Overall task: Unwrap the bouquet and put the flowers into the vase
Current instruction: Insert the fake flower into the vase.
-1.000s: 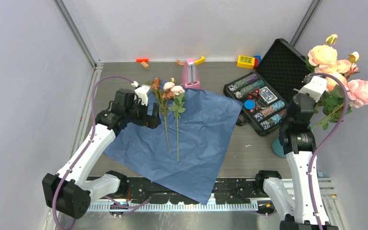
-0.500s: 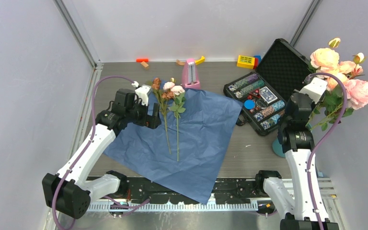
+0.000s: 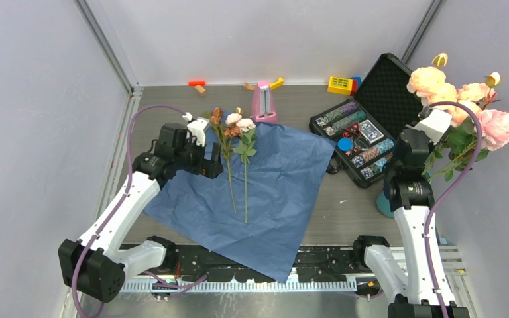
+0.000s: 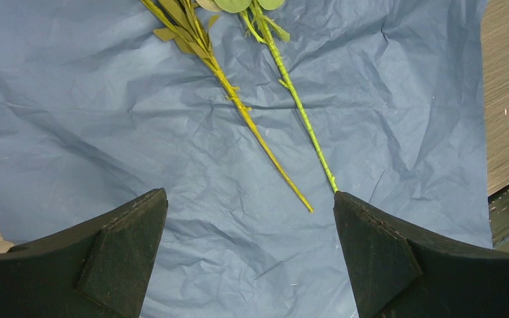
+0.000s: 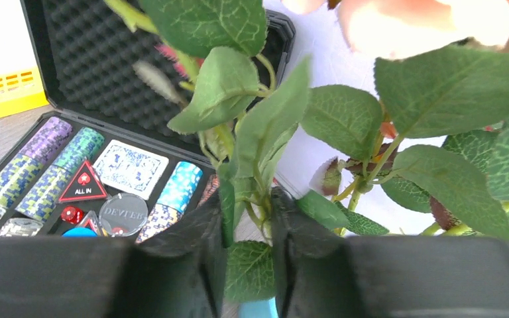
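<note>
A bunch of pink and peach flowers [image 3: 464, 109] stands at the far right, above the teal vase [image 3: 383, 207], which is mostly hidden under my right arm. My right gripper [image 3: 419, 142] is at their stems, jaws parted, with thin stems and leaves [image 5: 255, 152] loose in the gap of the right gripper [image 5: 245, 205]. A sliver of the vase [image 5: 258, 310] shows below. Two more flowers [image 3: 238, 126] lie on the spread blue paper [image 3: 272, 192]. My left gripper [image 3: 211, 162] hovers wide open over the paper [image 4: 106, 99], near the stem ends [image 4: 308, 132], empty between the fingers of the left gripper [image 4: 248, 199].
An open black case of poker chips [image 3: 364, 132] lies left of the right arm. A pink metronome [image 3: 263, 103], a yellow block [image 3: 340, 85] and small toys [image 3: 197, 84] sit along the back wall. The side wall is close behind the flower bunch.
My right gripper's jaws have parted around the stems, and the bunch of roses has tipped to the left. The left arm has not moved.
</note>
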`<state>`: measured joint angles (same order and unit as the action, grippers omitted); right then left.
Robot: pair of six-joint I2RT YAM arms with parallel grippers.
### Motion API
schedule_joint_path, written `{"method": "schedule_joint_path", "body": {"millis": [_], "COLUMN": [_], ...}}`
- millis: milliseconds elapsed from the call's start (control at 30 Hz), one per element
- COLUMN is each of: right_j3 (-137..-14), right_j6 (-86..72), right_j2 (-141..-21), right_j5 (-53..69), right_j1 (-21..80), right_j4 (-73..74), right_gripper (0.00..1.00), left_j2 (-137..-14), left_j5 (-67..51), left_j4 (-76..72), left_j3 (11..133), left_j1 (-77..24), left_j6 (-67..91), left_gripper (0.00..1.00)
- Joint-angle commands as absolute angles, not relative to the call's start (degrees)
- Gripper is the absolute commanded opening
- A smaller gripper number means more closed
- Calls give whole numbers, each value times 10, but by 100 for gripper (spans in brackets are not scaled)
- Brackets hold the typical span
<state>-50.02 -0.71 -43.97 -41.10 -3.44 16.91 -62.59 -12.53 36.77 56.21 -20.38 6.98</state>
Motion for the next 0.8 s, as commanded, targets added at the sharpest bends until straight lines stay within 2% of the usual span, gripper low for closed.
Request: {"method": "schedule_joint_path", "body": {"millis": [0, 200, 233, 333, 500, 767], "right_j3": [-511, -522, -522, -526, -541, -568], "right_j6": [-35, -54, -56, -57, -54, -50], "right_j2": [-435, -426, -422, -413, -397, -402], "right_j5": [-385, -350, -345, -331, -316, -286], "right_j1": [-33, -33, -33, -32, -30, -30], "right_j4": [185, 211, 213, 228, 244, 275], "right_gripper": [37, 51, 57, 65, 68, 67], "left_j2": [-617, -616, -616, -617, -615, -616], "left_j5": [-127, -127, -128, -127, -128, -128], "left_j4": [362, 361, 361, 361, 361, 360], "left_j3": [562, 562, 562, 562, 562, 562], "left_j1": [-207, -209, -209, -209, -210, -210], "left_j6": [62, 62, 62, 62, 62, 62], "left_gripper": [100, 100, 100, 100, 100, 100]}}
